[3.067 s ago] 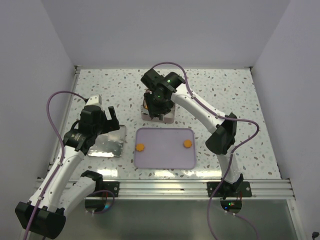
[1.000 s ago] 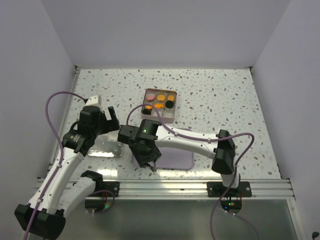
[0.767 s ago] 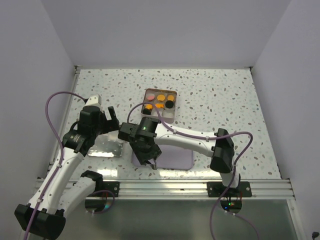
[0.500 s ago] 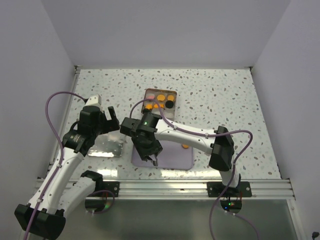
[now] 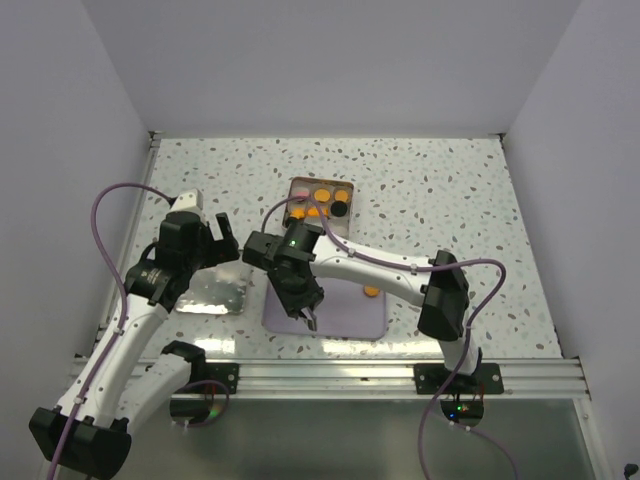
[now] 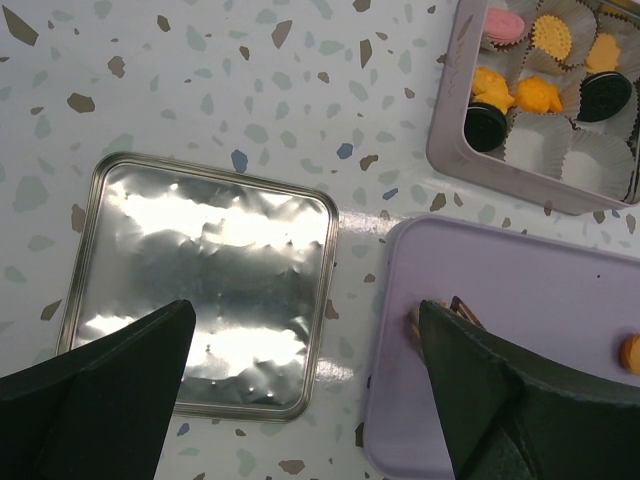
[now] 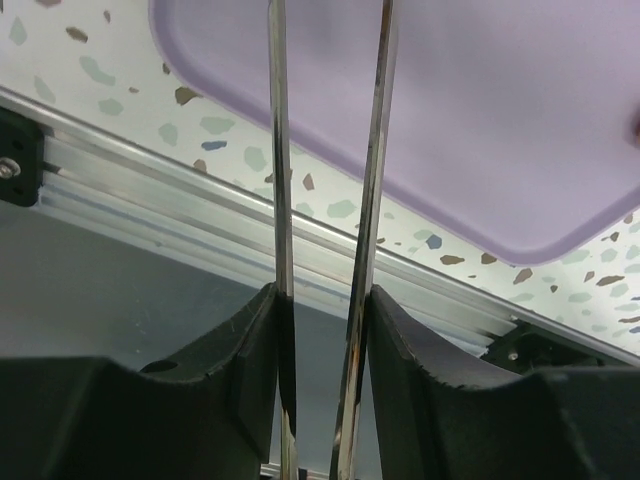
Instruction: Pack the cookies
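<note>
Seven cookies (image 6: 540,95) lie flat in the square metal tin (image 6: 450,110), each in a pleated white paper cup. They are one pink round, one scalloped pale-orange round, three orange fish-like pieces and two black rounds. The fish shapes are too small to tell which way they point. Two cups (image 6: 600,165) on the tin's near side show only white paper.

One more piece lies flat on the smooth lavender tray (image 6: 520,290), a rounded rectangle whose long axis runs along the near edge of the bench (image 6: 250,90). One orange cookie (image 5: 371,292) sits in the tray's right half, with bare tray all round it. The second orange cookie (image 6: 413,322) is off the tray and partly hidden.

The right fingers (image 7: 375,150) are thin, shiny metal blades. They stand a little apart over the tray's near-left corner, most likely holding that second piece. Nothing shows between them, though their tips run out of the wrist view. Below them runs the ribbed aluminium rail (image 7: 200,220).

The left fingers (image 6: 110,390), matte black, are spread wide and hold nothing. They hang above the crinkled, mirror-bright square lid (image 6: 205,325), which lies on the speckled bench just left of the tray without touching it.
</note>
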`<state>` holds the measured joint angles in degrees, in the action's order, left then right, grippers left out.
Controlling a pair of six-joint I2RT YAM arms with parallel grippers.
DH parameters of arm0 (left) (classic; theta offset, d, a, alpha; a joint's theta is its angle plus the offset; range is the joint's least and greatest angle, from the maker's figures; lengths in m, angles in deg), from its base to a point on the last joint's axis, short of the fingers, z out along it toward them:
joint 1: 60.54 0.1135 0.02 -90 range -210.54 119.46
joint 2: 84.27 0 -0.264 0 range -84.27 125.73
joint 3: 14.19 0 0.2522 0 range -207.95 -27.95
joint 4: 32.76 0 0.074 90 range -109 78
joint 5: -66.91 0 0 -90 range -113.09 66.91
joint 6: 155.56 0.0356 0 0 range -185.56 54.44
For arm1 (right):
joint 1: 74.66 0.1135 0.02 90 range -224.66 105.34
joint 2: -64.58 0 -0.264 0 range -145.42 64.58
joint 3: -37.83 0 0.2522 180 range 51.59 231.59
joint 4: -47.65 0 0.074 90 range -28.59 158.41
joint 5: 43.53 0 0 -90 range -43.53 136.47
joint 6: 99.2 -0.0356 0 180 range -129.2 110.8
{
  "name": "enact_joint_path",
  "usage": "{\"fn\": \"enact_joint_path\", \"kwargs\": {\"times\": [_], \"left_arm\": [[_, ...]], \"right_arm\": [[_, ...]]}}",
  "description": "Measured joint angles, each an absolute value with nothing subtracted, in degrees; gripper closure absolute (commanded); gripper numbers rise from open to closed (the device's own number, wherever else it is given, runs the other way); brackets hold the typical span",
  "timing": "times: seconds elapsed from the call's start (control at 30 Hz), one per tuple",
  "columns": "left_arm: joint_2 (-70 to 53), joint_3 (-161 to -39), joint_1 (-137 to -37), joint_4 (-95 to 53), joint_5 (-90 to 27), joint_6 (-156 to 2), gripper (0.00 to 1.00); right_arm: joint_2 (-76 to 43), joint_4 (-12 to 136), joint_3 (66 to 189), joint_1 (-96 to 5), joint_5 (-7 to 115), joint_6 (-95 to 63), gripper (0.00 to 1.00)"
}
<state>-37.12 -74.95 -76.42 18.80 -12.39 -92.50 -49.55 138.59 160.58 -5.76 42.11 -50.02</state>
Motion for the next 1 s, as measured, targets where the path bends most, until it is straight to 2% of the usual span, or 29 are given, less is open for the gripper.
{"fn": "enact_joint_path", "kwargs": {"times": [0.13, 0.47, 0.77, 1.0], "left_arm": [[-36.85, -74.95, -76.42, 18.8, -12.39, -92.5, 0.0], [-36.2, -74.95, -76.42, 18.8, -12.39, -92.5, 0.0], [-36.11, -74.95, -76.4, 18.8, -12.34, -92.5, 0.0], [-35.85, -74.95, -76.35, 18.8, -12.32, -92.5, 0.0]], "right_arm": [[-49.55, 138.92, 162.2, -9.67, 41.57, -48.82, 0.64], [-49.55, 138.31, 180.03, -21.86, 39.12, -44.6, 0.64], [-50.55, 138.55, 180.21, -26.41, 39.12, -41.78, 0.64], [-50.55, 138.53, 175.14, -28.2, 39.14, -40.62, 0.63]]}}
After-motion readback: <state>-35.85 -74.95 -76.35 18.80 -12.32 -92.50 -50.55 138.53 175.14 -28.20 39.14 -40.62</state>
